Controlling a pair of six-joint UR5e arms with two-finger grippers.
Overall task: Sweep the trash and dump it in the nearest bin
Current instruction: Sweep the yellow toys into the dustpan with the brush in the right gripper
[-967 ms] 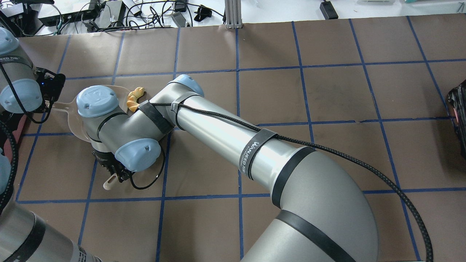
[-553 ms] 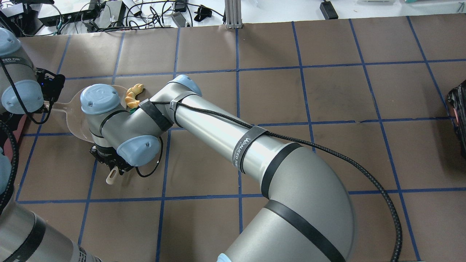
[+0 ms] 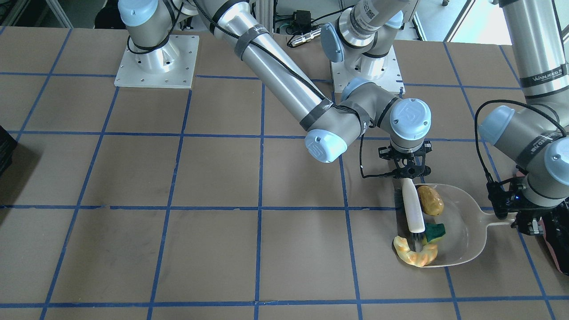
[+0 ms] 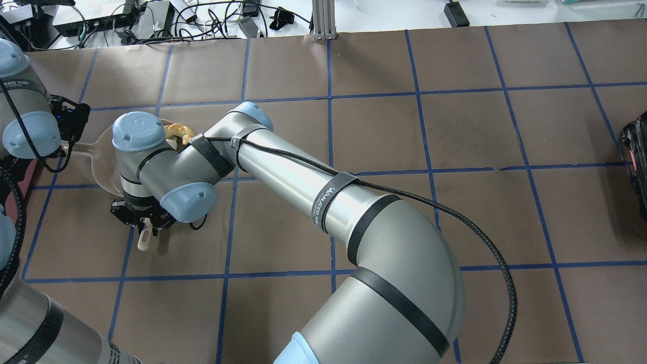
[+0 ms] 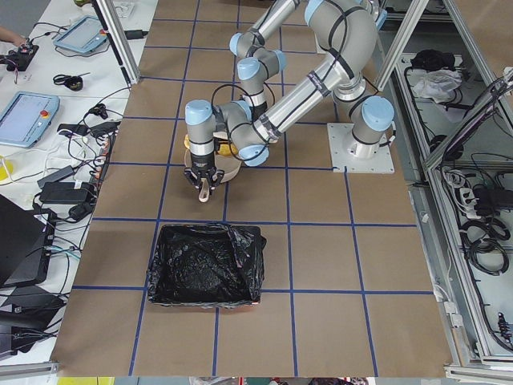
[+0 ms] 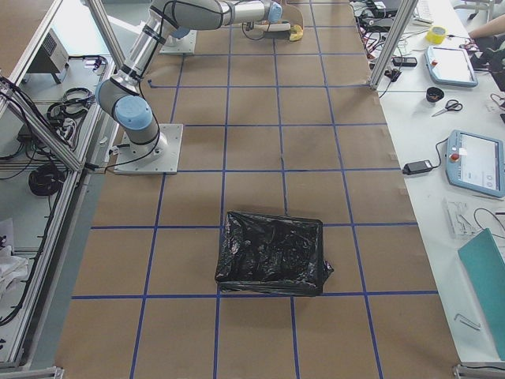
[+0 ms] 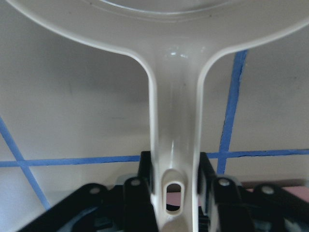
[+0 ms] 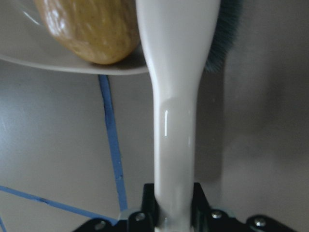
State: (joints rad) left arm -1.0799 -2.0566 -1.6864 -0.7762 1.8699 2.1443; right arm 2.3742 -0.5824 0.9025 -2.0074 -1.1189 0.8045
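Note:
My left gripper (image 3: 511, 215) (image 7: 176, 193) is shut on the handle of the cream dustpan (image 3: 462, 213) (image 4: 101, 156), which is tilted, its handle raised off the table. The right gripper (image 3: 406, 171) (image 8: 174, 203) is shut on the white brush (image 3: 412, 209) (image 4: 144, 240), held across the pan's mouth. Trash: the potato-like lump (image 3: 430, 200) (image 8: 87, 29) and the green-and-yellow sponge scrap (image 3: 434, 232) sit in the pan. The croissant piece (image 3: 415, 254) (image 4: 177, 130) lies at the pan's lip by the bristles. The bin (image 5: 207, 265) with its black bag stands beyond the left arm.
The bin's pink side (image 3: 555, 249) shows at the table's edge close to the left gripper. A second black-bagged container (image 6: 272, 253) stands at the far right end (image 4: 638, 162). Brown table with blue tape grid (image 4: 419, 167). Cables and electronics (image 4: 151, 20) lie past the far edge.
The right arm has swung left and its wrist has turned, drawing the brush toward the pan. The croissant has been pushed left to the pan's lip. The left gripper and dustpan have stayed put.

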